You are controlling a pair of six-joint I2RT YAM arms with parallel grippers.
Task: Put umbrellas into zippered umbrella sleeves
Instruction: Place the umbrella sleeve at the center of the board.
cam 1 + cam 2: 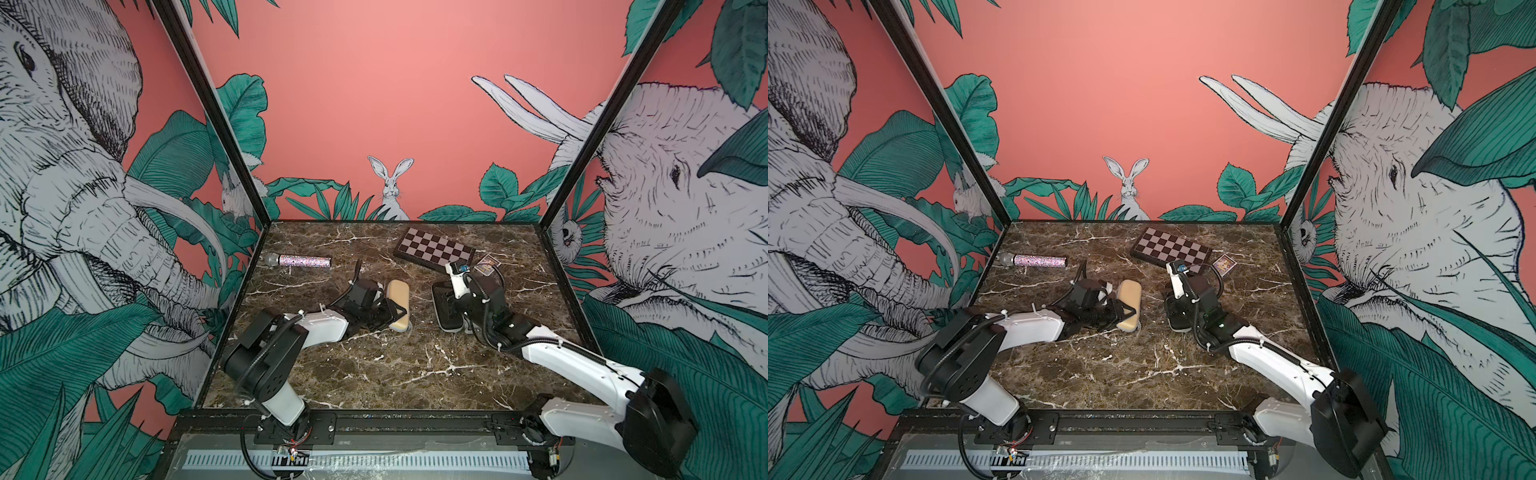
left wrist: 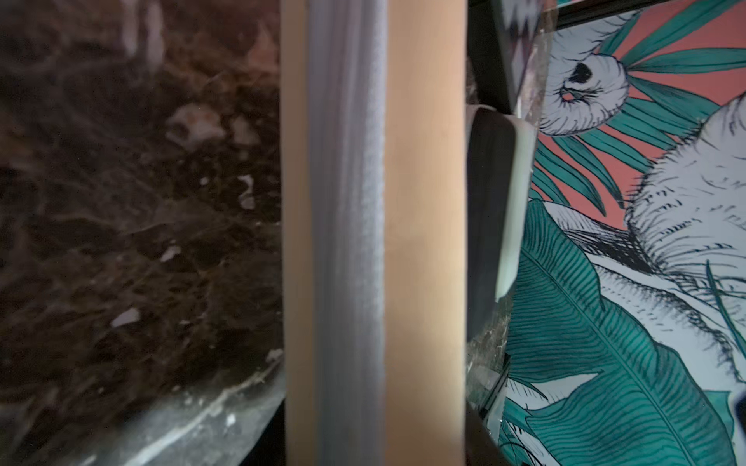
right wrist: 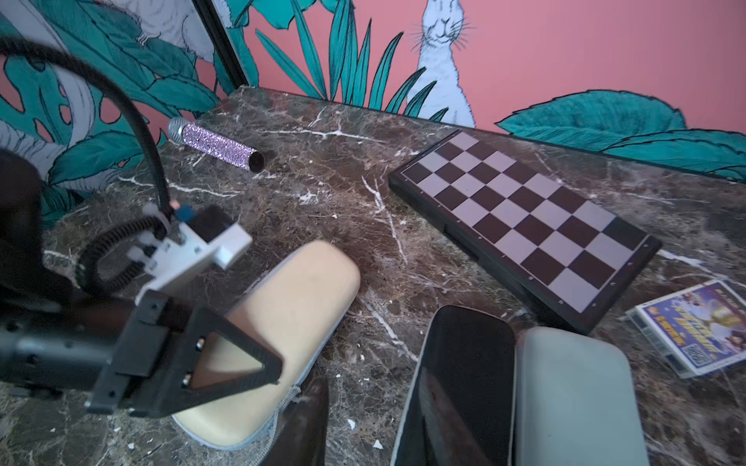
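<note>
Beige sleeve (image 1: 398,293) closed, zip edge up, mid-surface (image 1: 395,374), pinched across its middle by L gripper (image 1: 395,312). Black sleeve (image 3: 460,383) & mint sleeve (image 3: 573,395) lie side by side nearby, at R gripper (image 1: 446,305); can't tell if it's spread or closed.

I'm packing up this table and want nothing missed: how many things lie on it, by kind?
Zip cases: 3 (beige case, black case, pale green case)
Microphone: 1
Chessboard: 1
Small printed box: 1
Total: 6
</note>
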